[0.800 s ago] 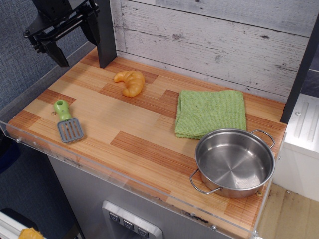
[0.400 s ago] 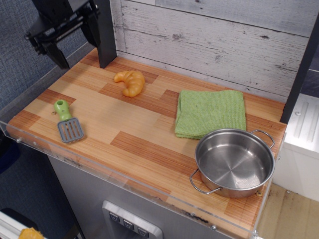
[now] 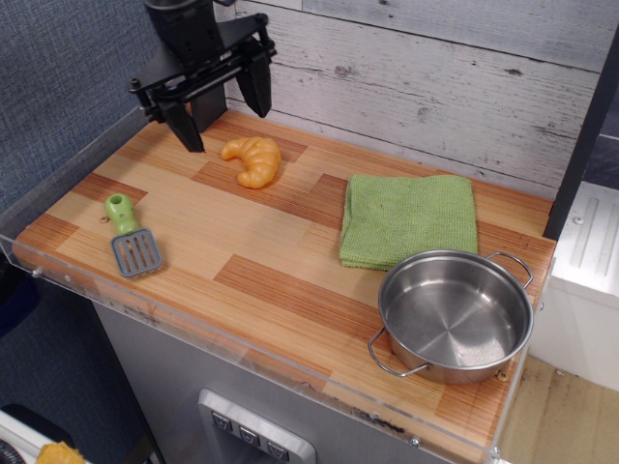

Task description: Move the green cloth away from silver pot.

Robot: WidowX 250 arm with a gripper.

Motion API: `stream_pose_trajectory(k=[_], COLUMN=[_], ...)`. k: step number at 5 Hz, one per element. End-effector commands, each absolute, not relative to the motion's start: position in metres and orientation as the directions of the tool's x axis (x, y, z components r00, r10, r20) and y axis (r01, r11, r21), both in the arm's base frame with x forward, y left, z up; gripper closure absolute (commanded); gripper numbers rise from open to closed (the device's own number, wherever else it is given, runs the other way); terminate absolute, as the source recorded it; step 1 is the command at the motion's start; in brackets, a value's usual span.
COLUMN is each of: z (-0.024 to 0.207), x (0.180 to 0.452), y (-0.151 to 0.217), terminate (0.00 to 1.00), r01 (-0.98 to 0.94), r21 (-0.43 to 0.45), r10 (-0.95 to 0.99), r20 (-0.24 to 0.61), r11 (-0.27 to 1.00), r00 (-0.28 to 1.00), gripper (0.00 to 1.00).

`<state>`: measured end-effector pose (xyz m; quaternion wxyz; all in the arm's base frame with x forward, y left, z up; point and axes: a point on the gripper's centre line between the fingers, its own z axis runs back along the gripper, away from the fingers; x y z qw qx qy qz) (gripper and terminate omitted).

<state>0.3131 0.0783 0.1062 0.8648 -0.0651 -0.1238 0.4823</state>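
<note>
The green cloth (image 3: 409, 219) lies flat on the wooden table at the back right, a light green woven square. Its front edge touches or sits just behind the rim of the silver pot (image 3: 455, 315), a shallow shiny steel pot with two wire loop handles at the front right corner. My gripper (image 3: 224, 118) hangs above the back left of the table, over the croissant, far left of the cloth. Its two black fingers are spread apart and hold nothing.
A toy croissant (image 3: 253, 159) lies under the gripper. A grey spatula with a green handle (image 3: 131, 236) lies at the left front. A clear acrylic lip runs along the table's front edge (image 3: 242, 358). A white plank wall stands behind.
The gripper has moved right, from beyond the table's left back corner to above the croissant. Cloth, pot, croissant and spatula have not moved.
</note>
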Motion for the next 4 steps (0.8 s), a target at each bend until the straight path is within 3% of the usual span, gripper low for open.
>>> stream_pose_trajectory(k=[1,4], z=[0.099,0.058], x=[0.334,0.37], y=[0.018,-0.032], terminate=[0.0,0.0], r01=[-0.699,-0.6], r21=[-0.226,-0.173], r10=[0.735,0.624], r20=[0.187,0.189], r11=[0.678,0.781], r00=[0.652,0.759], gripper=[0.0,0.0])
